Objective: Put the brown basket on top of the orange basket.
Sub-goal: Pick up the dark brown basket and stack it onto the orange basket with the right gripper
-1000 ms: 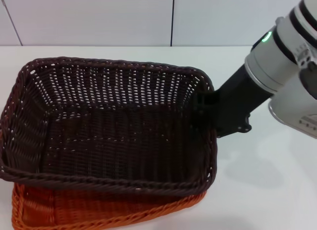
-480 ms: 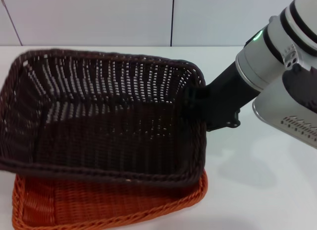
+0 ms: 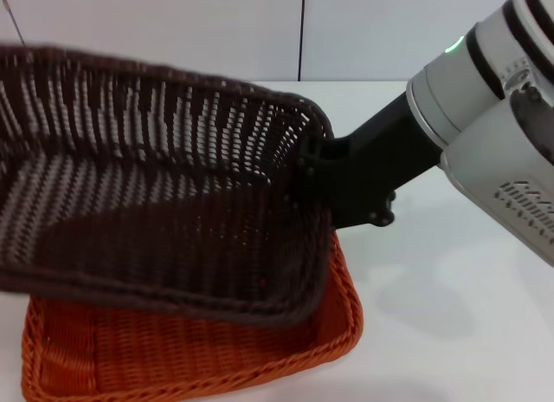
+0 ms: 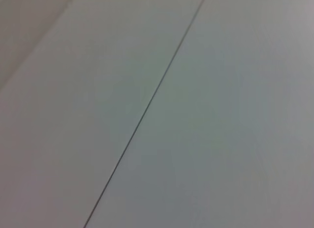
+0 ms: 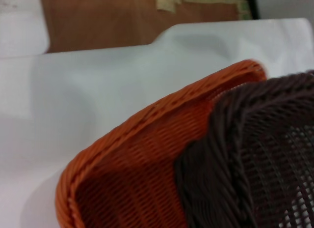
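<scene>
The brown basket (image 3: 156,203) hangs tilted above the orange basket (image 3: 190,359), its far side raised toward the camera and its near rim low over the orange one. My right gripper (image 3: 313,172) is shut on the brown basket's right rim. In the right wrist view the brown basket's braided rim (image 5: 245,154) fills the near corner, with the orange basket's corner (image 5: 147,139) just under and beyond it. The orange basket rests flat on the white table (image 3: 450,315). The left gripper shows in no view.
The white table stretches open to the right of the baskets. A pale wall (image 3: 173,29) with a vertical seam stands behind. The left wrist view shows only a plain pale surface (image 4: 196,115) with a thin line across it.
My right gripper has lifted and tilted the brown basket, bringing it higher and to the left. More of the orange basket's inside now shows beneath it.
</scene>
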Robot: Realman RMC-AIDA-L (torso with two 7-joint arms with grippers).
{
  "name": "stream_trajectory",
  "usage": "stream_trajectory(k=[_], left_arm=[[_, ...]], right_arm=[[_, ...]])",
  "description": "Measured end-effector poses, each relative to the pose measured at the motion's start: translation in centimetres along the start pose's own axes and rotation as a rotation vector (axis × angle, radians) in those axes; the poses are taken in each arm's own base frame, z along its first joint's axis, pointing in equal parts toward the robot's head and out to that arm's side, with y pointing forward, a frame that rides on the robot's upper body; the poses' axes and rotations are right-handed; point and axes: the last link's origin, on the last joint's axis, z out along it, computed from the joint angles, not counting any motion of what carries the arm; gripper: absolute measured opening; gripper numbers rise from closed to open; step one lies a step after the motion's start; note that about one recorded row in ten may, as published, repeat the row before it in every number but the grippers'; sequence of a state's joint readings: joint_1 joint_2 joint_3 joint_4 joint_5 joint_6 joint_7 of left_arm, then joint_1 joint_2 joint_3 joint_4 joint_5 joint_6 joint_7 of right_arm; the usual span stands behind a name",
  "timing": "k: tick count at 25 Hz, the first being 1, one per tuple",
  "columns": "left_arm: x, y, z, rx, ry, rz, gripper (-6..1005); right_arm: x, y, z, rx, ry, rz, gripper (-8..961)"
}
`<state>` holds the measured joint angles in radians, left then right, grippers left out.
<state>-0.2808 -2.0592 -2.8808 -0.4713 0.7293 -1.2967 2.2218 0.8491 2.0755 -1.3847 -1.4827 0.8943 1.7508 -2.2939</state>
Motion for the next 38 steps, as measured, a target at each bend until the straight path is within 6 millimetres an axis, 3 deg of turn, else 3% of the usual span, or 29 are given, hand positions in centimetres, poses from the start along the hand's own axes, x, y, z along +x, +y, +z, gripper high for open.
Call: stream_trajectory(k=[8, 19, 28, 34, 38], left_arm=[[-0.1, -0.5, -0.9, 0.025, 0.005, 0.003, 715], [0.3, -0.5, -0.8, 0.017, 0.019, 0.01, 715], [0.4, -0.5, -0.8, 0.016, 0.026, 0.012, 716], [0.4, -0.4, -0.7, 0.012, 0.029, 0.004, 716], [0.4, -0.2, -0.4, 0.007, 0.032, 0.004, 716]], right_arm=[[-0.5, 1.6, 0.9, -0.002, 0.087, -0.033, 235], [-1.5, 2.8, 2.0, -0.057, 0.037, -0.012, 275], [-1.5, 3.1, 0.8, -0.004, 0.032, -0.002, 334], [-1.6, 1.8, -1.8, 0.17, 0.072, -0.005, 358], [-1.9, 1.6, -2.2, 0.191, 0.058, 0.016, 357]])
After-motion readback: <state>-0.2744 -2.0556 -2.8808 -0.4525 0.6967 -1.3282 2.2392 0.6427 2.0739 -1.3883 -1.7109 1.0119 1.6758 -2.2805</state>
